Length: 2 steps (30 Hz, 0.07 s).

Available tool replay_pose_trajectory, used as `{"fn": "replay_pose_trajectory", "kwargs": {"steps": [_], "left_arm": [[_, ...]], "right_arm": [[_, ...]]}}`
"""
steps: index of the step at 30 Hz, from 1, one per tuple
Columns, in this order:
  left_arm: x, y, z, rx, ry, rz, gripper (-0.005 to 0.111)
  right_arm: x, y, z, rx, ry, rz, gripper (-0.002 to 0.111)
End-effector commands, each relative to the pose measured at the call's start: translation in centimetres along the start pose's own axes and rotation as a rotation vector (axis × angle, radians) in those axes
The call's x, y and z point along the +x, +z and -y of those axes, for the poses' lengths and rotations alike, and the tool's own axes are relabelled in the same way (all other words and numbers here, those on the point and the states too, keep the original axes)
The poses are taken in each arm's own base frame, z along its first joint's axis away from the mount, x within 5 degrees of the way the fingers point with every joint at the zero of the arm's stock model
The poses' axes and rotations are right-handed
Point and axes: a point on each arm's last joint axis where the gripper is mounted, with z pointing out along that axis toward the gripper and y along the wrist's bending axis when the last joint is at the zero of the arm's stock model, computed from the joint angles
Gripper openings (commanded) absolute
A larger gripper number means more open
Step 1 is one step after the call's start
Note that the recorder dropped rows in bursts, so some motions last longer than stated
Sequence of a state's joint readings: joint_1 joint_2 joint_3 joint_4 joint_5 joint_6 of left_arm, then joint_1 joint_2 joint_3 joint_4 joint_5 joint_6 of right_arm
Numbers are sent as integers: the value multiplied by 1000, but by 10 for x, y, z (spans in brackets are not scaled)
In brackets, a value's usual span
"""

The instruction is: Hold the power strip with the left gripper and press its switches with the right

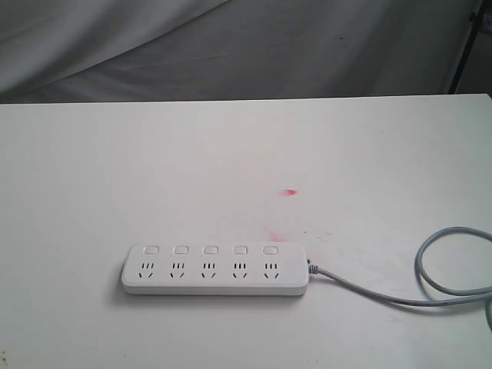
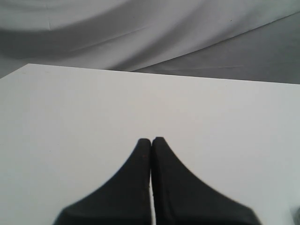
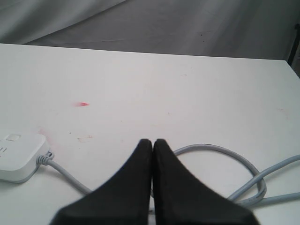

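The white power strip point(image 1: 214, 270) lies flat near the table's front, left of centre, with its five square switches point(image 1: 210, 250) in a row above the sockets. Its grey cable point(image 1: 430, 265) runs off to the right and loops. Neither arm appears in the exterior view. In the left wrist view my left gripper point(image 2: 151, 140) is shut over bare table, with no strip in sight. My right gripper point(image 3: 153, 142) is shut too, hovering above the cable loop point(image 3: 225, 161); the strip's cable end point(image 3: 18, 157) and one switch point(image 3: 13, 138) show to one side.
A white table point(image 1: 246, 154) with a small red mark point(image 1: 290, 191) and faint pink smears behind the strip. A grey cloth backdrop point(image 1: 231, 46) hangs beyond the far edge. A dark stand leg point(image 1: 463, 46) shows at the back right.
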State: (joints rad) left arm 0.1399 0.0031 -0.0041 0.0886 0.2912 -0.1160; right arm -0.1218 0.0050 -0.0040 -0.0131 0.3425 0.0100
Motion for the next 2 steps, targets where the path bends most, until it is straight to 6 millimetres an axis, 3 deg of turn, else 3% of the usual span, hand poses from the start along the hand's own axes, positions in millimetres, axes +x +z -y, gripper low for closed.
{"fn": "replay_pose_trajectory", "kwargs": {"steps": [1, 2], "left_arm": [[1, 0, 0, 1, -8, 5, 1], [1, 0, 0, 1, -8, 5, 1]], "right_arm": [[1, 0, 0, 6, 5, 5, 0], [1, 0, 0, 6, 5, 5, 0]]}}
